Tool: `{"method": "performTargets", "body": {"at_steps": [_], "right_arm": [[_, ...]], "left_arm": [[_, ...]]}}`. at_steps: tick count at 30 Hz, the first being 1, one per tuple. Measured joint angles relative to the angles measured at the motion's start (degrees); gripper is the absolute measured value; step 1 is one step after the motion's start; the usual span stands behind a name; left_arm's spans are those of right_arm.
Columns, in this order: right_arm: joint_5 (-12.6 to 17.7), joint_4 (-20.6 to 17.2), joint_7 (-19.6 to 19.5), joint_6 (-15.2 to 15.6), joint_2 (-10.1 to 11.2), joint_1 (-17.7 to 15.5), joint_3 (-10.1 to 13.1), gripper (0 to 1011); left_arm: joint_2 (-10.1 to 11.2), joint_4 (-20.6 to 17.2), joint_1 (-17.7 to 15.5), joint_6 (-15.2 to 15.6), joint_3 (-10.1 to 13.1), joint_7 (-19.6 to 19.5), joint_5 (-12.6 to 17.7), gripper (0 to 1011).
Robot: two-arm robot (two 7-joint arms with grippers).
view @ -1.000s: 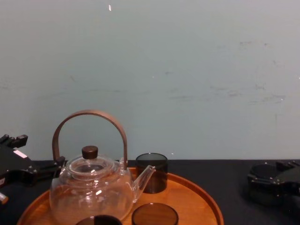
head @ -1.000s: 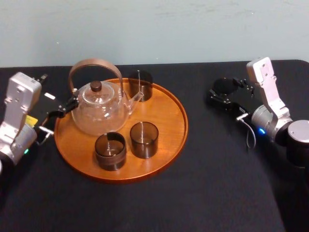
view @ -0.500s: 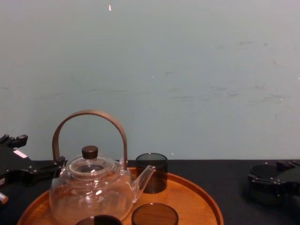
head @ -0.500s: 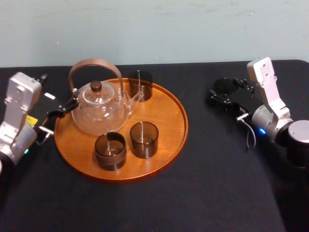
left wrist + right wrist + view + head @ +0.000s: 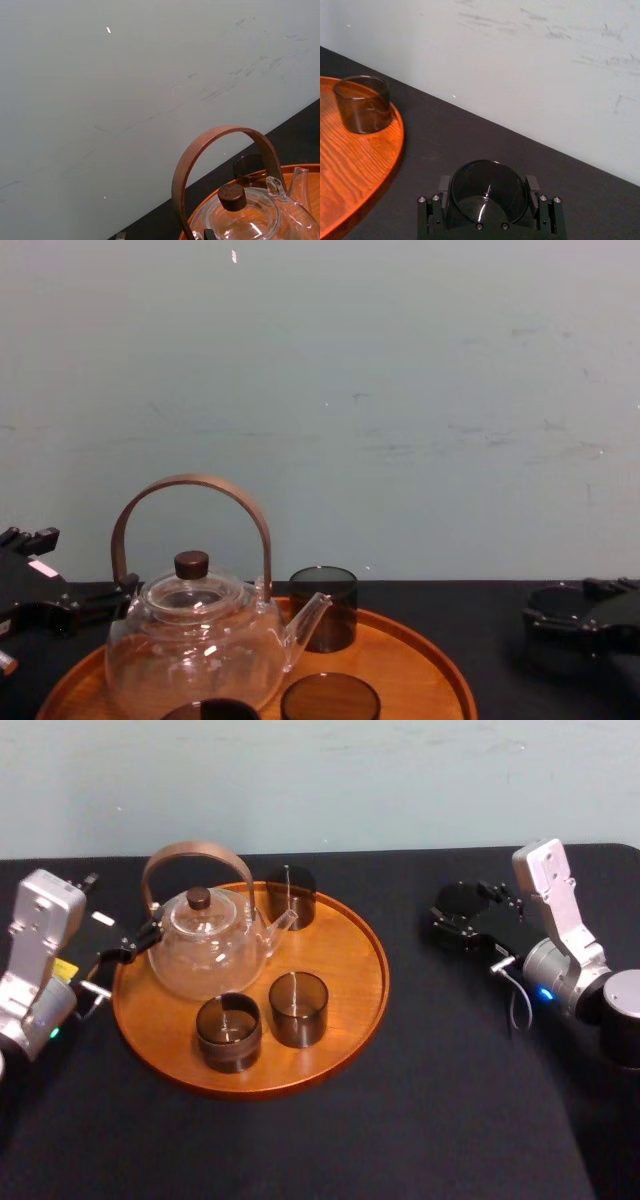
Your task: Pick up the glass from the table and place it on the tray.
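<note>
Risen slightly, right gripper [image 5: 488, 189] clasps smoky glass [image 5: 488, 201].

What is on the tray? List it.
Tray: glass teapot, one dark glass behind its spout, two in front. The teapot shows the tray beneath it. The right end effector holds a fourth glass off the tray; the left end effector sits by its rim.

Since the earlier pictures, the right gripper [image 5: 565, 615], clamped on the glass [image 5: 487, 197], has risen slightly in the chest view. It has also shifted a little toward the tray [image 5: 440, 665]. In the head view, the right arm's forearm and wrist joint have swung slightly outward, away from the tray.
</note>
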Motion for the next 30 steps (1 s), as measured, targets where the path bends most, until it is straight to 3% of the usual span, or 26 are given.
{"method": "performTargets", "body": {"at_steps": [16,30], "right_arm": [[-0.1,-12.0,0.8,3.4,1.6,-4.0,-2.5,925],[-0.1,-13.8,1.7,3.6,0.9,-3.5,-5.2,924]], "left_arm": [[0.0,0.0,0.0,0.0,0.0,0.0,0.0,1010],[0.0,0.0,0.0,0.0,0.0,0.0,0.0,1010]]}}
